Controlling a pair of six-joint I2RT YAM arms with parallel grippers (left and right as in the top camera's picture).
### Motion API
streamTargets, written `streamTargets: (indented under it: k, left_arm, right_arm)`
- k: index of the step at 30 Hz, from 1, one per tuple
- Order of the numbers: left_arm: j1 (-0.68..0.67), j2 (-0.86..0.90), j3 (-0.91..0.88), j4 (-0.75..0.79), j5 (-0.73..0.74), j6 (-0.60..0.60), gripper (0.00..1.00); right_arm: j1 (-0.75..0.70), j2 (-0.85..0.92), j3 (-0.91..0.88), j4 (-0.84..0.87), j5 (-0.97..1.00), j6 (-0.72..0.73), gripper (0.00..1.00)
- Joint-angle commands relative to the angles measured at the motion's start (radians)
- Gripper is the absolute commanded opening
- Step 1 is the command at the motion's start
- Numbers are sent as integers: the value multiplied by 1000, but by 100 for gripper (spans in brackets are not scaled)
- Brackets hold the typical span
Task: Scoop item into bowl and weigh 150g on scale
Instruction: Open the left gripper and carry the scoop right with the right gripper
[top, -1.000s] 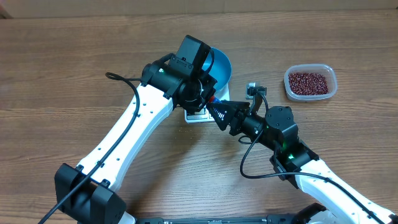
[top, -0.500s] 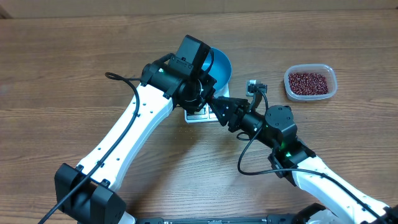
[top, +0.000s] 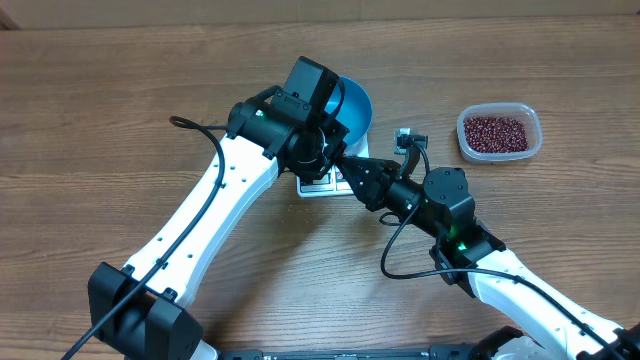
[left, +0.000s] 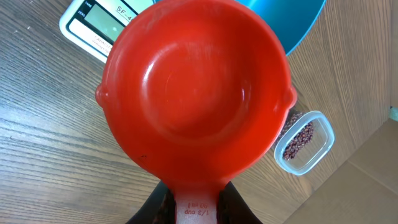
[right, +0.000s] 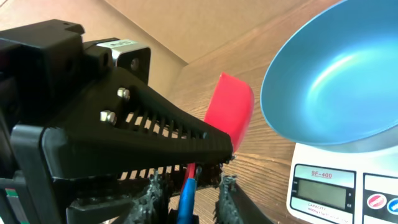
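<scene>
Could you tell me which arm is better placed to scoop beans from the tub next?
Probably right: the tub sits nearer that arm, and the right gripper is at the empty red measuring cup held by the left gripper.

Brown wood-grain table (top: 100, 120) fills overhead frame, grain running left to right. Paler plain tan strip (top: 150, 8) along top edge of frame. Light soft, even across tabletop.

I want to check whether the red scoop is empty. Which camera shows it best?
The left wrist view: the red scoop fills the frame, its inside bare. The right wrist view shows only its side edge; overhead it is almost entirely hidden.
</scene>
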Motion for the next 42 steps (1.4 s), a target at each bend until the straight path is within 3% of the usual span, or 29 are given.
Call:
streamTargets:
  k: [1, 4, 5, 8, 9, 12, 16, 27, 35, 42]
  left_arm:
    - [-7, 3, 18, 1, 6, -14, 4]
    - [-7, 3, 18, 1, 6, -12, 4]
    - [-7, 3, 18, 2, 7, 6, 12]
    - [-6, 2, 18, 12, 7, 111, 66]
    - [-5, 2, 18, 12, 7, 145, 79]
    - [6, -10, 22, 12, 7, 243, 90]
    - [22, -60, 55, 12, -22, 396, 93]
    - [-27, -233, 101, -17, -270, 854, 100]
    - [-32, -209, 98, -117, -416, 896, 100]
    - [-32, -167, 98, -127, -472, 896, 100]
  right_arm:
    - [6, 4, 35, -2, 2, -2, 20]
    - [6, 4, 35, -17, 2, -2, 5]
    - [6, 4, 35, -24, 2, -2, 4]
    - [5, 4, 35, -59, 0, -2, 4]
    - [4, 3, 35, -78, -2, -2, 4]
    - [-3, -5, 36, -133, -2, -6, 4]
    - [-32, -50, 36, -197, -2, -10, 4]
    - [-133, -319, 37, -410, -11, -147, 4]
    - [-271, -462, 37, -707, 71, -186, 4]
    - [-369, -483, 37, -859, 70, -225, 4]
